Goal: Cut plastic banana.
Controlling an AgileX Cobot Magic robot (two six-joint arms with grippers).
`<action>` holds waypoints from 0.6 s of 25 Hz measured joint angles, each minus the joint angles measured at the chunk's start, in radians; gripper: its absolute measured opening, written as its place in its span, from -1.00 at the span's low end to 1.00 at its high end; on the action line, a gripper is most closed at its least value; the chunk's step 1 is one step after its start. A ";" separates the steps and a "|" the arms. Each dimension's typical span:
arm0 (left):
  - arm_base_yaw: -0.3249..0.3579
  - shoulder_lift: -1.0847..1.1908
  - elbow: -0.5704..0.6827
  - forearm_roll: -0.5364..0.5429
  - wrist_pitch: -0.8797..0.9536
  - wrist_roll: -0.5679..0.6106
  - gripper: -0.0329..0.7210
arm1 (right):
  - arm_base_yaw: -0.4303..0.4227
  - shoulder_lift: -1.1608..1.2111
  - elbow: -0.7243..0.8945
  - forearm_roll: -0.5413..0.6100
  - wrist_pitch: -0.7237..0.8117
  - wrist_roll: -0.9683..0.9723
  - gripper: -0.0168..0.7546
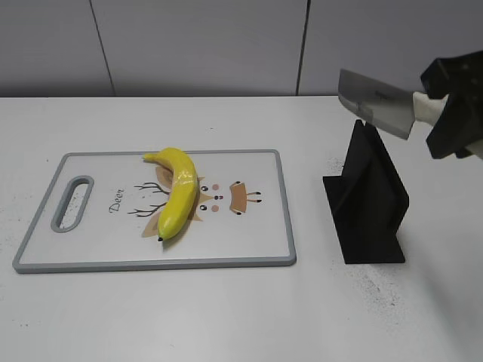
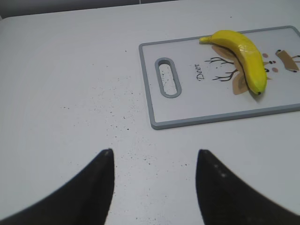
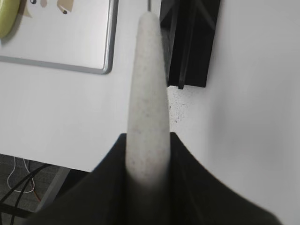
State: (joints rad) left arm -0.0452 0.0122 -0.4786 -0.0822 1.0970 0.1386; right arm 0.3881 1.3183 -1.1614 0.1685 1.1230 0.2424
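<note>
The yellow plastic banana [image 1: 179,192] lies on the white cutting board [image 1: 256,226], near its middle; it also shows in the left wrist view [image 2: 243,54] and at the top left edge of the right wrist view [image 3: 8,18]. My right gripper [image 1: 445,113] is shut on the pale handle [image 3: 147,103] of a cleaver-style knife [image 1: 377,102], held in the air above the black knife stand [image 1: 367,196], right of the board. My left gripper [image 2: 154,157] is open and empty above bare table, left of the board; it is out of the exterior view.
The cutting board [image 2: 187,117] has a grey rim, a handle slot [image 2: 168,77] at its left end and a deer drawing. The black knife stand [image 3: 190,42] sits right of it. The table's front edge [image 3: 42,161] shows, with cables below. A wall is behind.
</note>
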 joint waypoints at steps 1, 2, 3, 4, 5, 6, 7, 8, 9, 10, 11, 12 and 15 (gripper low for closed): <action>0.000 0.000 0.000 0.000 0.000 0.000 0.50 | 0.000 0.000 -0.021 -0.011 0.007 -0.002 -0.53; 0.000 0.000 0.000 0.000 0.000 0.000 0.50 | 0.000 -0.001 -0.040 -0.018 0.014 -0.002 -0.54; 0.000 0.000 0.000 0.000 0.000 0.000 0.50 | 0.000 -0.001 -0.057 -0.027 0.019 -0.003 -0.54; 0.000 0.000 0.000 0.000 0.000 0.000 0.50 | 0.000 -0.001 -0.070 -0.032 0.026 -0.007 -0.54; 0.000 0.000 0.000 0.000 0.000 0.000 0.50 | 0.000 -0.001 -0.084 -0.035 0.032 -0.013 -0.54; 0.000 0.000 0.000 0.000 0.000 0.000 0.50 | 0.000 -0.001 -0.096 -0.035 0.038 -0.032 -0.54; 0.000 0.000 0.000 0.000 0.000 0.000 0.50 | 0.000 -0.001 -0.105 -0.035 0.047 -0.056 -0.54; 0.000 0.000 0.000 0.000 0.000 0.000 0.50 | 0.000 -0.001 -0.115 -0.035 0.054 -0.084 -0.54; 0.000 0.000 0.000 0.000 0.000 0.001 0.50 | 0.000 -0.001 -0.123 -0.034 0.061 -0.128 -0.54; 0.000 0.000 0.000 0.000 0.000 0.003 0.50 | 0.000 -0.001 -0.130 -0.033 0.067 -0.183 -0.54; 0.000 0.000 -0.003 0.000 0.000 0.010 0.50 | 0.000 -0.001 -0.136 -0.027 0.072 -0.248 -0.54; 0.000 0.000 -0.007 0.000 -0.003 0.017 0.50 | 0.000 0.000 -0.140 -0.018 0.072 -0.309 -0.54; 0.000 0.000 -0.031 -0.001 -0.023 0.033 0.50 | 0.000 0.011 -0.147 0.034 0.077 -0.522 -0.54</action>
State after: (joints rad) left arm -0.0452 0.0122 -0.5097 -0.0832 1.0737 0.1712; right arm 0.3881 1.3297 -1.3082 0.2029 1.2001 -0.2791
